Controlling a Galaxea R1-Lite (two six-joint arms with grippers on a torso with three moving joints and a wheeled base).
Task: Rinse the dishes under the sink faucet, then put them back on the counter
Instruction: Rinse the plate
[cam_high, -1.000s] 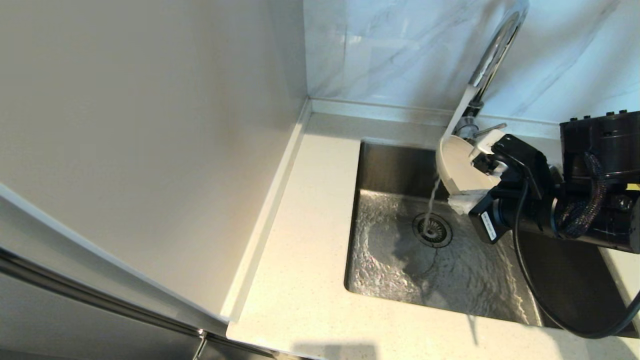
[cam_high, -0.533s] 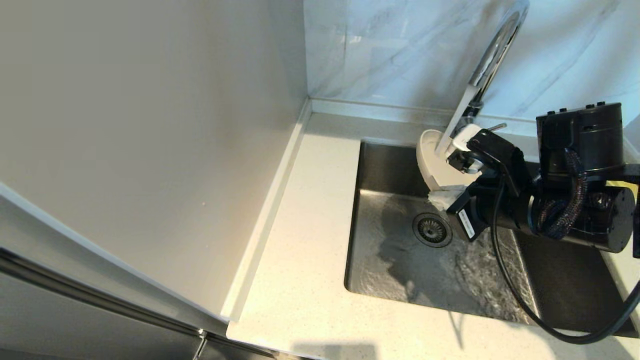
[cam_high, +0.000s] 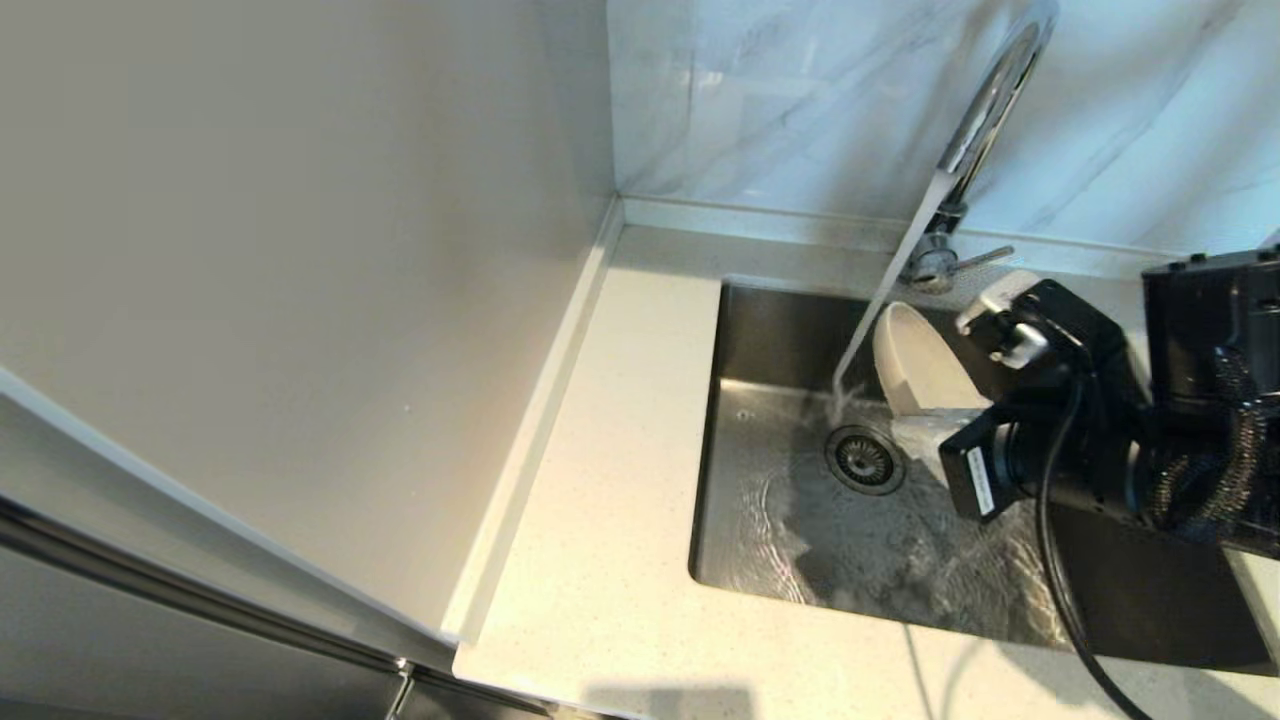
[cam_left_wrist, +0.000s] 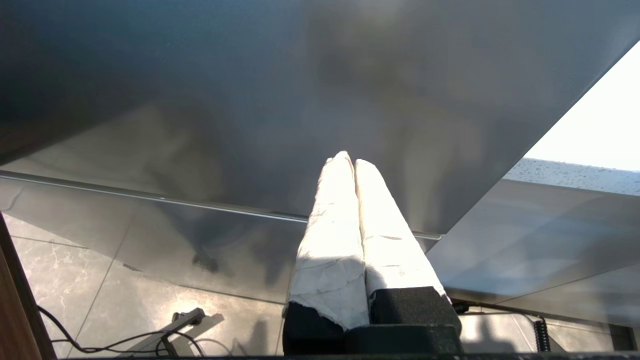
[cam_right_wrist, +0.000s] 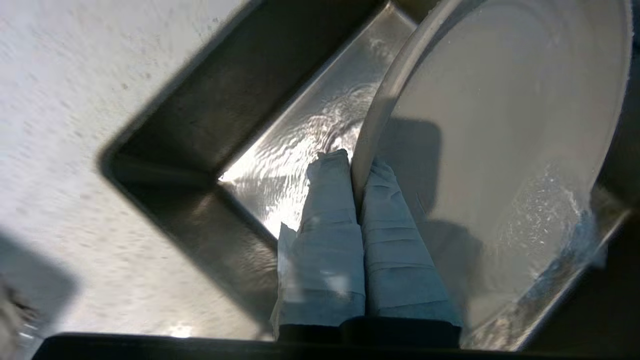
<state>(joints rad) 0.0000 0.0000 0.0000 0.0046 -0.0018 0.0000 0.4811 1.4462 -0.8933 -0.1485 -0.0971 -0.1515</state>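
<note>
My right gripper (cam_high: 925, 425) is low over the sink (cam_high: 760, 330), shut on the rim of the small pale plate (cam_high: 915, 360). The plate is tipped on edge, its hollow facing the arm. In the right wrist view the fingers (cam_right_wrist: 330, 200) pinch the plate (cam_right_wrist: 500, 125) at its rim, one inside and one outside. Water runs from the sink faucet (cam_high: 985, 100) and falls just left of the plate, landing near the drain strainer (cam_high: 865, 458). The chopsticks are out of view. My left gripper (cam_left_wrist: 348, 159) is parked below, shut and empty.
The speckled counter (cam_high: 620, 500) lies left of and in front of the basin. A tall beige panel (cam_high: 300, 250) rises on the left. The faucet's side lever (cam_high: 975, 258) points right, just behind the plate. The marble wall (cam_high: 800, 100) is behind.
The plate was under the stream, swung up and left against the faucet, and has now dropped down and to the right, out of the water. The stream now falls straight into the sink.
</note>
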